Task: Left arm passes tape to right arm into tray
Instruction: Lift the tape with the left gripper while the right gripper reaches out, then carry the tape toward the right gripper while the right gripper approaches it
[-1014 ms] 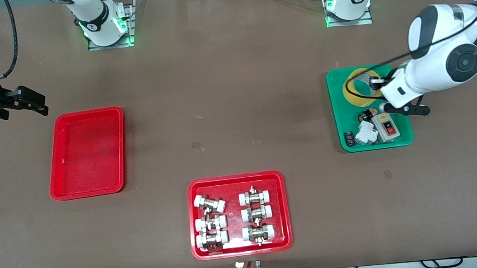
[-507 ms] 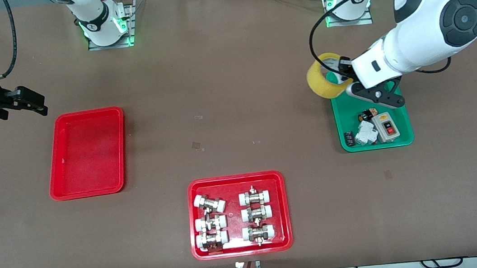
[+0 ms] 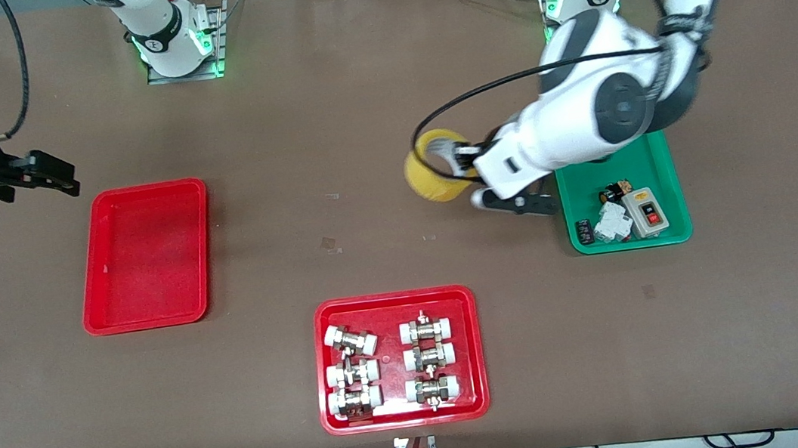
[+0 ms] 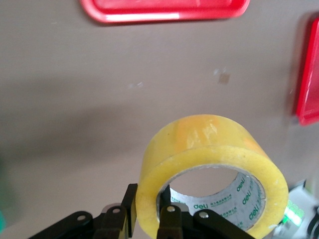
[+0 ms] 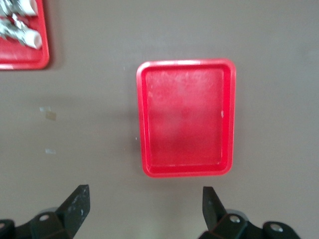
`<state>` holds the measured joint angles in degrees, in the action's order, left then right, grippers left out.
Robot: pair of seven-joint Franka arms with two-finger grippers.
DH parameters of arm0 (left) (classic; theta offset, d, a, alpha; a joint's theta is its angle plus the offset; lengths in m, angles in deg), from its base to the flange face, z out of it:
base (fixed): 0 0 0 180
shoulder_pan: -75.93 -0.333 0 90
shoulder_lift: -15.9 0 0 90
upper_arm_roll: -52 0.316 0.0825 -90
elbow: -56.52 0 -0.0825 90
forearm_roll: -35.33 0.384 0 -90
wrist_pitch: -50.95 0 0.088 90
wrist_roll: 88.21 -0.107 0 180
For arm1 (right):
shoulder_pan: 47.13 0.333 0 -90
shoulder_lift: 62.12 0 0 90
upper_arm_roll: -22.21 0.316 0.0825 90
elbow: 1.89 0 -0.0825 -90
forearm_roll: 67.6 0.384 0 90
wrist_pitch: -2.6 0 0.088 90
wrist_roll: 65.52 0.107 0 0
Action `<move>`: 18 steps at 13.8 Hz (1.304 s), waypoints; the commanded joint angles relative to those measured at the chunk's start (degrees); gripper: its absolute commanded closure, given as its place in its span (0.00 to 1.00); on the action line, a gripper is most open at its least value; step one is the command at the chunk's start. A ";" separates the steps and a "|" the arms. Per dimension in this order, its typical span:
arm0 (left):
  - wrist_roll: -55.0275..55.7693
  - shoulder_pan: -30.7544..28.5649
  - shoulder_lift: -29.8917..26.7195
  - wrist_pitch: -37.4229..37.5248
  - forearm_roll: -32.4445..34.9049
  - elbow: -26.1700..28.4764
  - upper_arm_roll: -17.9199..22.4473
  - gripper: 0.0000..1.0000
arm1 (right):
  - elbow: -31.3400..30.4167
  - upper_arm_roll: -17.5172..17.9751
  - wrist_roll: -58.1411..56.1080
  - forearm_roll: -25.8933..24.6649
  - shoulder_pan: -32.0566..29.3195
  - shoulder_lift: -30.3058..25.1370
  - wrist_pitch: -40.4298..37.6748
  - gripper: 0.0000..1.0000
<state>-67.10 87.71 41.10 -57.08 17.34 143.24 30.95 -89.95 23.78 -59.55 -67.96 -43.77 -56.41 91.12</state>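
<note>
My left gripper (image 3: 454, 164) is shut on the wall of the yellow tape roll (image 3: 431, 171) and holds it in the air over the bare table, between the green tray and the table's middle. In the left wrist view one finger is outside the tape (image 4: 209, 169) and one inside its pale core, with my left gripper (image 4: 149, 209) clamped on the wall. The plain red tray (image 3: 146, 256) lies empty toward the right arm's end. My right gripper (image 3: 54, 175) is open and empty, waiting in the air just off that tray's corner; its wrist view shows the tray (image 5: 185, 117) ahead of the open gripper (image 5: 144, 199).
A green tray (image 3: 654, 158) with a switch box and small parts lies toward the left arm's end. A wider red tray (image 3: 406, 417) with metal fittings sits near the front camera. The two arm bases stand along the table's back edge.
My left gripper lifted the tape out of the green tray and carried it toward the table's middle. The right arm has barely moved.
</note>
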 commanded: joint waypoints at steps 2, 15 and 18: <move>8.67 3.86 3.54 -7.27 -0.91 -2.78 0.14 0.99 | 1.05 0.27 -3.05 0.27 -0.03 4.38 -3.97 0.00; 21.14 9.57 10.48 -17.55 -1.69 -7.27 0.05 0.99 | 1.49 0.71 -8.33 46.84 6.02 17.75 9.26 0.00; 24.23 10.02 11.36 -18.35 -1.79 -8.67 0.05 0.99 | 1.57 0.71 -8.96 49.91 11.12 20.83 18.93 0.00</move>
<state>-44.66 97.09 50.98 -75.42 17.11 138.01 30.95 -89.68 24.84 -67.21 -20.45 -35.37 -37.39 105.94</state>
